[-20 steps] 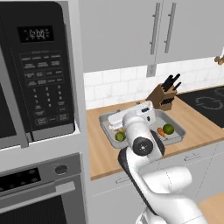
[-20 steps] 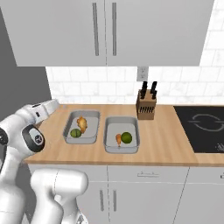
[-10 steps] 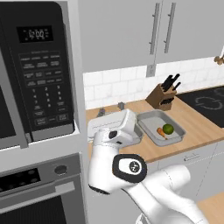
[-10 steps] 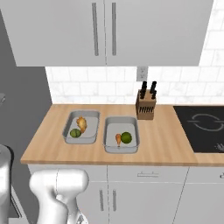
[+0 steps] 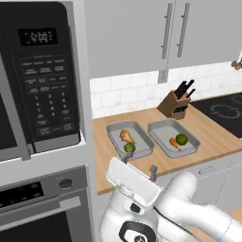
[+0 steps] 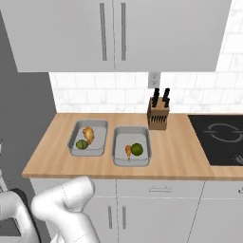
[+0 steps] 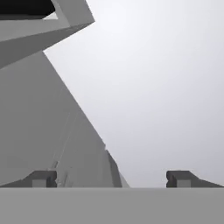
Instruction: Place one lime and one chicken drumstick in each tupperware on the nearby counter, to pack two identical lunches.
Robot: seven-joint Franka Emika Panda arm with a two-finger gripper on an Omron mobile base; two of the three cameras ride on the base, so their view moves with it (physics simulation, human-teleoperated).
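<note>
Presently, on the wood tabletop, left to right: left tupperware holding one chicken drumstick with one lime just in front of it; right tupperware holding a second drumstick touching a second lime on its right; knife block near the wall; black stovetop at far right. In the hand view, fingers spread wide, released, grasping nothing, facing plain grey surfaces.
</note>
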